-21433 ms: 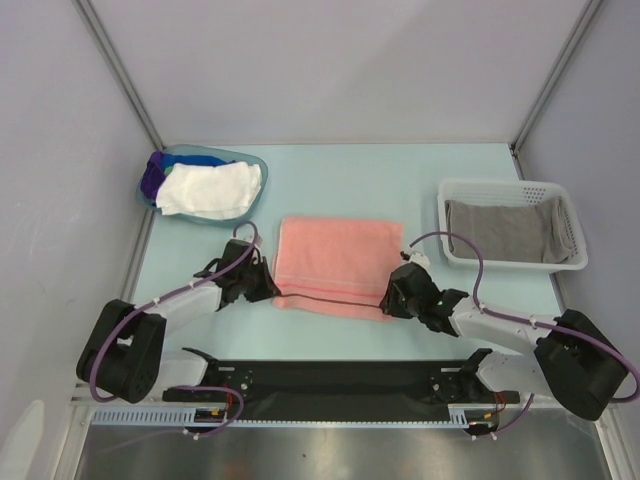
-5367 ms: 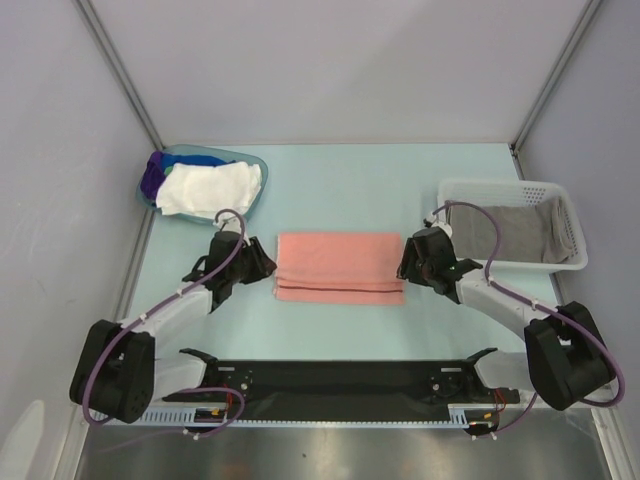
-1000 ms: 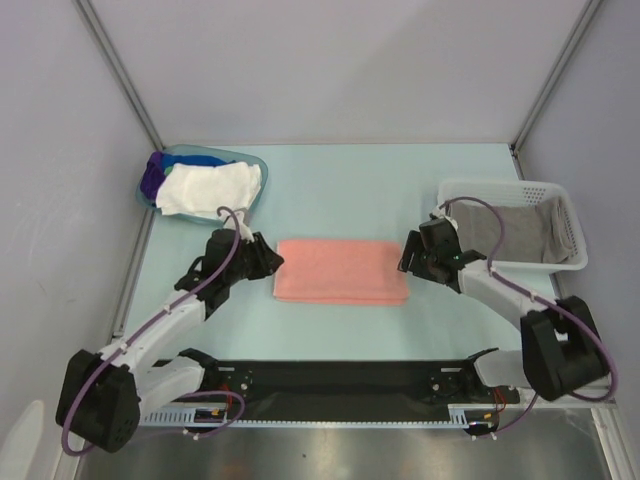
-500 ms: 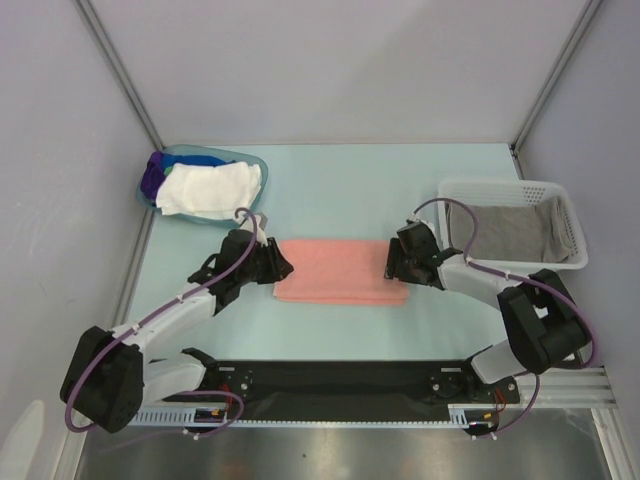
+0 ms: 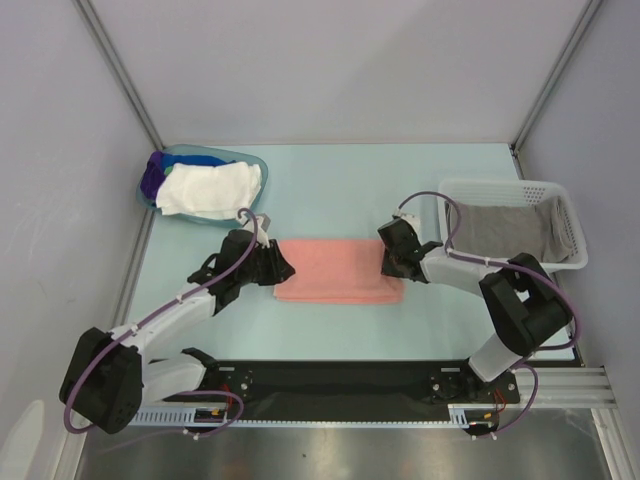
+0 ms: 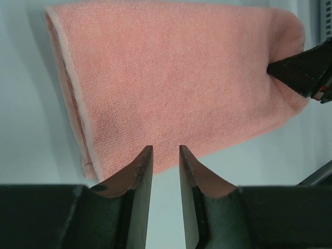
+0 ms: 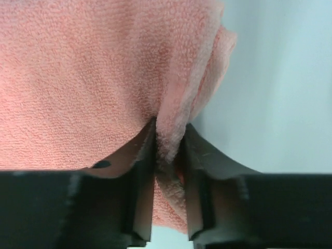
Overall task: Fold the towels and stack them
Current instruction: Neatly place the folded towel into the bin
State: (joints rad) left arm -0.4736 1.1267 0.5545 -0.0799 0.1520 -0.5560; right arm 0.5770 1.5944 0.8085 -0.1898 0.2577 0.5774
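Okay, blue tub (image 5: 215, 152) at back left holds a white towel (image 5: 210, 188) over purple and blue ones, and the mesh basket (image 5: 500, 186) at right holds a grey towel (image 5: 505, 230), both apart from the work. Salmon towel (image 5: 335, 270) lies mid-table (image 5: 340, 190), folded into a long strip with hemmed layers along one edge. Right gripper (image 7: 167, 127) is clamped on a pinched ridge at its right end. Left gripper (image 6: 165, 150) is at its left end, jaws narrowly apart, gripping nothing
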